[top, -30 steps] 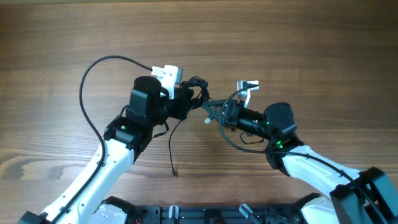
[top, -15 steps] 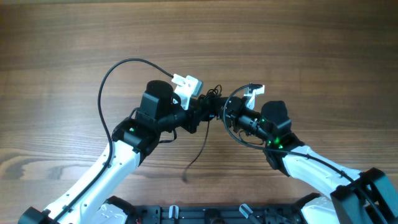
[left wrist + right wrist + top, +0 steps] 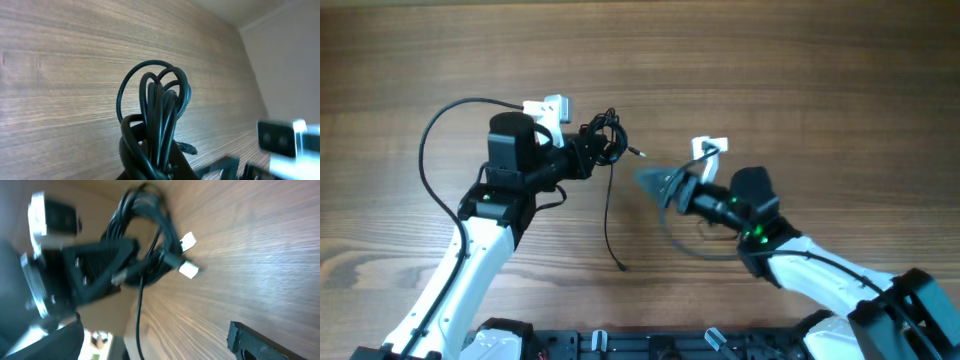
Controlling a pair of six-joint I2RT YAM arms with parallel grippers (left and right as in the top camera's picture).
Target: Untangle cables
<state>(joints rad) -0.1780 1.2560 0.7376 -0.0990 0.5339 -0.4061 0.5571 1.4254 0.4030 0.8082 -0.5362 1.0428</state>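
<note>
The cables [image 3: 605, 140] are a small knot of thin black wire, held up off the wooden table by my left gripper [image 3: 588, 158], which is shut on them. One loose strand [image 3: 609, 215] hangs from the knot down to the table, ending in a small plug [image 3: 621, 267]. In the left wrist view the cables' loops [image 3: 156, 97] rise out of the shut jaws. My right gripper [image 3: 656, 184] is blurred, open and holding nothing, a short way right of the knot. The right wrist view shows the knot [image 3: 145, 210], two white plugs [image 3: 188, 241] and one finger [image 3: 248, 341].
A thick black arm cable [image 3: 438, 160] arcs out left of my left arm. A white camera mount [image 3: 546, 107] sits on the left wrist, another [image 3: 707, 149] on the right. The wooden table [image 3: 820, 80] spreads around both arms.
My right gripper has opened and let go of the cables. My left arm has drawn the knot away to the left, and the loose strand has swung with it.
</note>
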